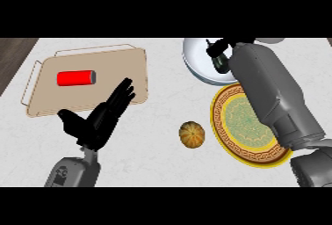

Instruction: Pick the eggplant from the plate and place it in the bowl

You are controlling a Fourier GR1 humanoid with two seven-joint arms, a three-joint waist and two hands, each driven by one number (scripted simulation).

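Note:
The yellow patterned plate (pixel 228 139) lies at the right with nothing on it. Beyond it stands the white bowl (pixel 193 59) at the counter's far right. My right forearm reaches across the plate, and my right hand (pixel 219 45) hangs over the bowl's inside. Its fingers curl round a dark eggplant (pixel 220 63), of which only a small part shows, low over the bowl's floor. My left hand (pixel 97 118) rests open at the lower left, fingers pointing up, away from all of these.
A beige tray (pixel 123 63) with wire handles sits at the far left and carries a red can (pixel 75 78) lying on its side. A small striped tan squash (pixel 193 134) lies on the counter just left of the plate.

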